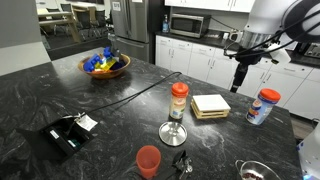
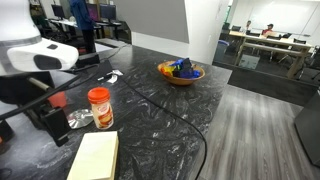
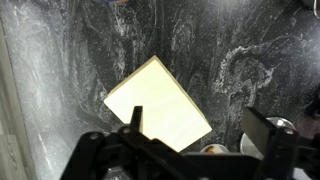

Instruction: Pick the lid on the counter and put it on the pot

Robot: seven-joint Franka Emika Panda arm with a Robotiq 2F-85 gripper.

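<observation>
In an exterior view the jaws hang above the counter, well apart from the lid, which lies just beside the spice jar. In the wrist view the jaws stand wide open and empty over a yellow pad.

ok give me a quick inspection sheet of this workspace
surface: dark marbled counter, no spills seen
job's things: lid on the counter, apart from the pot
clutter: spice jar, red cup, pale pad, wooden bowl, black device
hand: open, empty, raised over the pale pad
cables: black cable across the counter
surroundings: cabinets, microwave
</observation>
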